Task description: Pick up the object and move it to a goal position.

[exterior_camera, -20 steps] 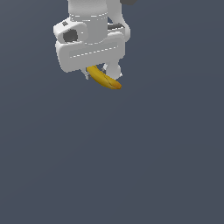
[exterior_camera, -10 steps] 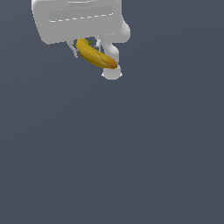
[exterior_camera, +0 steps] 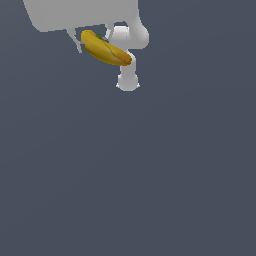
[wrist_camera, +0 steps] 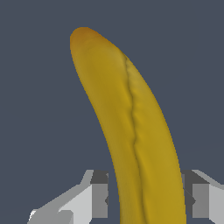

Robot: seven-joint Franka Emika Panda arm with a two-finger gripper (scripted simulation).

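The object is a small curved yellow banana [exterior_camera: 106,49] with a brownish-orange tip, held in the air near the top of the exterior view. My white gripper [exterior_camera: 92,44] is shut on it, its body filling the upper left of the exterior view. The banana slants down toward the exterior view's right. In the wrist view the banana [wrist_camera: 131,127] fills the middle, and my gripper [wrist_camera: 146,199] has a finger pressed against each side of it, both grey fingertips [wrist_camera: 99,194] showing clearly. The stem end shows between the fingers in the exterior view.
A flat dark grey-blue surface [exterior_camera: 150,175] lies below. A white arm link [exterior_camera: 128,55] shows behind the banana.
The gripper and the banana have come much closer to the camera, growing larger and shifting up and toward the exterior view's left. The hold on the banana is unchanged.
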